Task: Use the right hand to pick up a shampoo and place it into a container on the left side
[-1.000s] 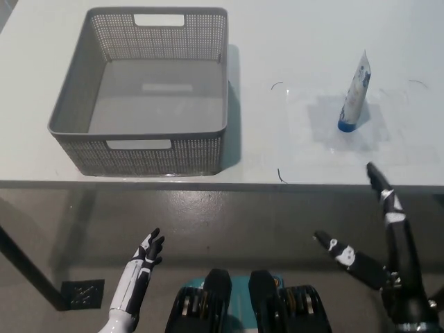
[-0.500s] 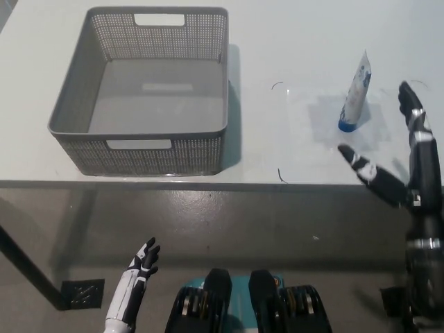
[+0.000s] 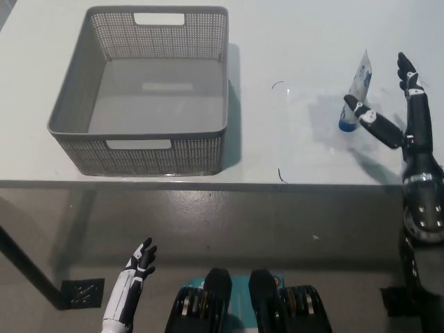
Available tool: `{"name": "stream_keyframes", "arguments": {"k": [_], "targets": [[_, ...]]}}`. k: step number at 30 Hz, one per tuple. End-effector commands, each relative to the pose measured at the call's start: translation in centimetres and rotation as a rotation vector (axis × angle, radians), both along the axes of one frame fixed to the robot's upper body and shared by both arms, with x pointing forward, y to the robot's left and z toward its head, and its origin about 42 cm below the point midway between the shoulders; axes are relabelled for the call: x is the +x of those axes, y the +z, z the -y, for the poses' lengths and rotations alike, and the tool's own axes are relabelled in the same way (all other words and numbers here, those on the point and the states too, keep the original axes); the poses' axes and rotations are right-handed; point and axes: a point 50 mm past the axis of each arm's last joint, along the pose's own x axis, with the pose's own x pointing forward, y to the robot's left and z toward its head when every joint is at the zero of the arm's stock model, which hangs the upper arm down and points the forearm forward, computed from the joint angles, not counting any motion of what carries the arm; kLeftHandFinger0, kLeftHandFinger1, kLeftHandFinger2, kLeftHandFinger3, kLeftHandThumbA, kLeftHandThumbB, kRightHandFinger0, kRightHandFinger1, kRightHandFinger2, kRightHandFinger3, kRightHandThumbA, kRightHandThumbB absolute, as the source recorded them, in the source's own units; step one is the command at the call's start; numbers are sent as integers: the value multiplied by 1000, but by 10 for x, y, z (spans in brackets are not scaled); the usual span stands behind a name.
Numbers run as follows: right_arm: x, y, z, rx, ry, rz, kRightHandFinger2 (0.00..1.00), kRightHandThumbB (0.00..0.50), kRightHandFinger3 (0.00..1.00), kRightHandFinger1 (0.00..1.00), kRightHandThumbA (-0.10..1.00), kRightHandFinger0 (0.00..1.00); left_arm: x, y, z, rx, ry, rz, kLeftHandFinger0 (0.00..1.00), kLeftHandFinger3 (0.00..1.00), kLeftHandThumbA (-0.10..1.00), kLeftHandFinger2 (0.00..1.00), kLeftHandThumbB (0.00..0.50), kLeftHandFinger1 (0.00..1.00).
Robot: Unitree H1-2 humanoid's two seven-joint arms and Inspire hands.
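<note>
A slim white shampoo tube point(image 3: 355, 94) with blue print and a blue cap stands cap-down on the table point(image 3: 291, 41), well right of the grey basket point(image 3: 142, 90), between the spread, empty fingers of the right hand point(image 3: 395, 114).

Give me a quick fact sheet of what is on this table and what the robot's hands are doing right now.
tube: shampoo tube, upright on its blue cap, right part of table
basket: grey basket, left part of table, nothing inside
table: pale top
right hand: black, open, fingers spread on either side of the tube, not closed on it
left hand: white, low at lower left, off the table, open, idle
</note>
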Motion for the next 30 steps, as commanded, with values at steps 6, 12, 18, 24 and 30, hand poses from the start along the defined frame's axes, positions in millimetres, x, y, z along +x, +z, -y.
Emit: {"name": "stream_keyframes", "arguments": {"k": [6, 12, 18, 24, 30], "targets": [[45, 41, 10, 83, -28, 71, 1000, 371, 1000, 1000, 907, 1000, 5, 14, -2, -11, 14, 84, 1000, 1000, 1000, 1000, 57, 1000], [59, 39, 3, 60, -48, 32, 1000, 412, 1000, 1000, 934, 1000, 6, 14, -2, -4, 15, 86, 1000, 1000, 1000, 1000, 68, 1000], [69, 32, -4, 99, -18, -11, 1000, 394, 1000, 1000, 885, 1000, 9, 16, -3, -3, 9, 91, 1000, 1000, 1000, 1000, 73, 1000], [74, 22, -15, 58, -16, -51, 1000, 365, 1000, 1000, 911, 1000, 12, 17, -2, -1, 5, 99, 1000, 1000, 1000, 1000, 74, 1000], [78, 10, -25, 66, 1, -115, 1000, 359, 1000, 1000, 915, 1000, 14, 19, -1, -6, 3, 99, 1000, 1000, 1000, 1000, 78, 1000]]}}
